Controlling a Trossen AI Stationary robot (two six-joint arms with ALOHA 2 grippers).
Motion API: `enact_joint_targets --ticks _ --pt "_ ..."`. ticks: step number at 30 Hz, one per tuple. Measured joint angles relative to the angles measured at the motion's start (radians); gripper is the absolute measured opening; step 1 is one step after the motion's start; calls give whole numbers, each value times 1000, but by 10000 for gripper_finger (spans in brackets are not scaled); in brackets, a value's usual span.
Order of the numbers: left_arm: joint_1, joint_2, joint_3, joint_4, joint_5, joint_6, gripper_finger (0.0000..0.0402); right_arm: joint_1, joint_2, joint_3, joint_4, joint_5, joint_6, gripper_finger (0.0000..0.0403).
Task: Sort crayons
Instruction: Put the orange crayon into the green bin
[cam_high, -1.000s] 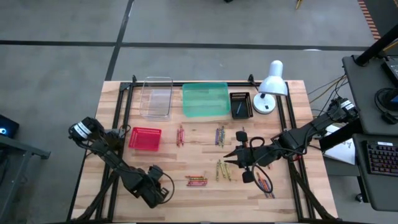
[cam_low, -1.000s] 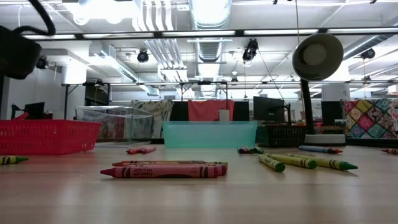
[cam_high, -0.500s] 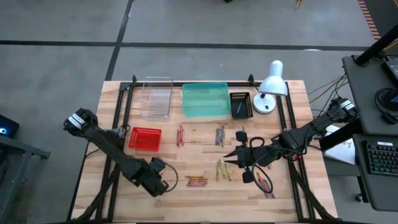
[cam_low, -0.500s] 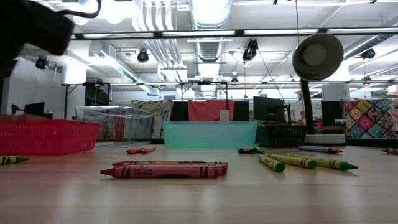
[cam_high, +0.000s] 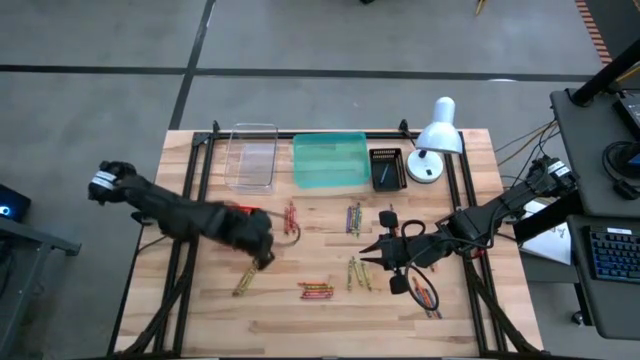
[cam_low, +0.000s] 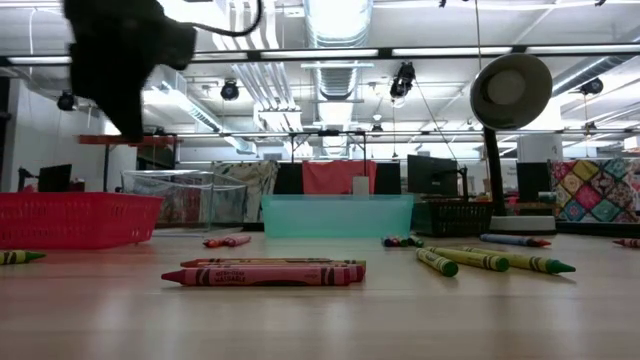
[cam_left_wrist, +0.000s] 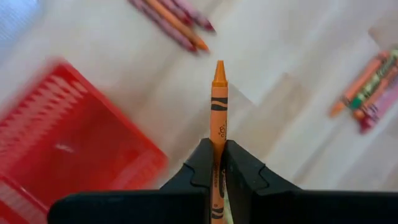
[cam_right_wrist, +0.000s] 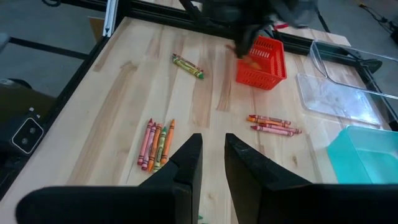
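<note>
The left arm has swung up from the near-left part of the table and is now reaching over toward the red basket (cam_high: 231, 220), while the right arm has not moved. The left gripper (cam_left_wrist: 215, 163) is hanging above the table just beside the basket's near-right corner, its fingers (cam_left_wrist: 200, 167) pressed tight on an orange crayon (cam_left_wrist: 217, 106) that is sticking straight out past the tips. Below it on the wood are lying a green crayon (cam_high: 243, 281), a red-orange bunch (cam_high: 316, 291), a red group (cam_high: 290, 216) beside the basket, a purple-green group (cam_high: 354, 216) and a yellow-green group (cam_high: 358, 272). The right gripper (cam_right_wrist: 209, 155) is waiting over the table's right half, its fingers (cam_right_wrist: 189, 163) standing a little apart with nothing between them, and more crayons (cam_high: 426, 294) are lying just near of it. Along the far edge are sitting a clear bin (cam_high: 252, 156), a teal tray (cam_high: 330, 161), a black basket (cam_high: 387, 168) and a white lamp (cam_high: 436, 133).
</note>
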Motion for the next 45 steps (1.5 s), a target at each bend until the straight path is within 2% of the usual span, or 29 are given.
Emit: enact_joint_targets --ticks 9,14,19,28,38,43,45 --pt "341 -24 22 63 36 452 0 0 0 0 0 0 0 59" --pt "510 46 109 104 54 695 0 0 0 0 -1 0 20 59" --pt "634 183 271 106 60 925 0 0 0 0 -9 0 15 59" --pt "728 533 659 101 61 1254 0 0 -7 0 -39 0 -19 59" --pt "790 881 1095 -58 63 1429 0 0 -21 0 -45 0 -18 59" --pt "810 1001 1266 -173 160 1459 0 0 -21 0 -53 0 10 59" --pt "814 1035 1320 -208 167 1462 0 0 -21 0 -57 0 21 59"
